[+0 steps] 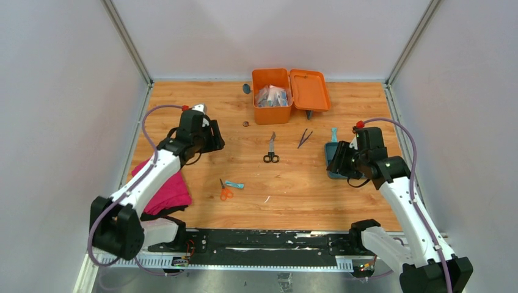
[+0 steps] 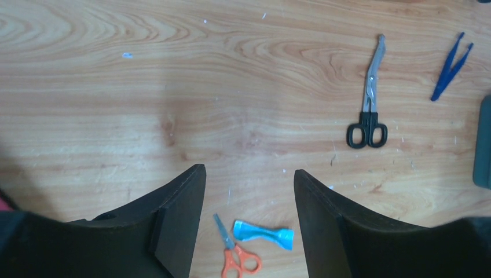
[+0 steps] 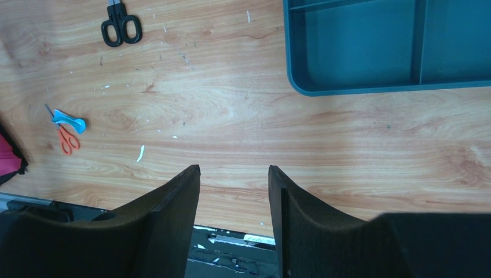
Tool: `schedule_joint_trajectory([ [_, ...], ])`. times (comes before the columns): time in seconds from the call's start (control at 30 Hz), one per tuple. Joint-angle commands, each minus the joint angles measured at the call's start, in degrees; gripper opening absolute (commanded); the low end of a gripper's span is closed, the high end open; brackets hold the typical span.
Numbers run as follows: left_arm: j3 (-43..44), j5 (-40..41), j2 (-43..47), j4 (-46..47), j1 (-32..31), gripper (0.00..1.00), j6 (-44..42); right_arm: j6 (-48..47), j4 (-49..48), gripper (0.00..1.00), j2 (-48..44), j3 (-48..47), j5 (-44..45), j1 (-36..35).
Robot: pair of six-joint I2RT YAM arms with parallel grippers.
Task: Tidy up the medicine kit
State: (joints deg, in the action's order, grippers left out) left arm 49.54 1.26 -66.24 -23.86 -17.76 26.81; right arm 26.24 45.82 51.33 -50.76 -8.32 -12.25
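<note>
Top external view, from your left: a pink cloth (image 1: 166,190) lies bunched at the table's near edge beside the left arm. The left gripper (image 2: 249,171) hangs over bare wood, jaws apart and nothing between them. I judge it is moving there so you can choose among the loose tools. Closest to it are the small orange scissors (image 2: 236,262), with a blue packet (image 2: 263,234) right beside their blade. Further along lie the black-handled shears (image 1: 271,149), then the dark tweezers (image 1: 304,138). They lie apart from one another, so each can be picked up singly. The medicine kit (image 1: 272,115) sits at the far edge, centre, its lid (image 1: 310,90) swung flat to the right so you can drop things in from above. Packets already lie inside. At right, the teal tray (image 3: 347,46) lies just ahead of the right gripper (image 3: 234,169), which is also spread and empty.
</note>
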Motion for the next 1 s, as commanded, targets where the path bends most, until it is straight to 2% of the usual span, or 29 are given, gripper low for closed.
schedule_joint_trajectory([
  [0.0,4.7,0.5,-8.5,6.8,-0.6,0.62,2.4,1.1,0.4,0.52,-2.3,2.0,-1.9,-0.5],
  [0.27,18.0,5.5,-26.9,10.1,-1.9,0.63,1.1,-0.2,0.4,0.52,-4.2,4.1,-3.0,-0.5],
  [0.47,31.7,7.9,-42.3,4.9,-2.4,0.63,0.4,-1.1,0.2,0.52,-4.7,5.3,-3.4,-0.5],
  [0.63,39.0,9.1,-49.1,2.9,-3.6,0.63,-0.2,-1.8,-0.1,0.52,-5.0,6.2,-2.9,-0.5],
  [0.97,48.1,11.0,-57.5,-1.7,-5.6,0.64,-1.0,-2.5,-0.4,0.52,-5.1,7.5,-3.6,-0.5],
])
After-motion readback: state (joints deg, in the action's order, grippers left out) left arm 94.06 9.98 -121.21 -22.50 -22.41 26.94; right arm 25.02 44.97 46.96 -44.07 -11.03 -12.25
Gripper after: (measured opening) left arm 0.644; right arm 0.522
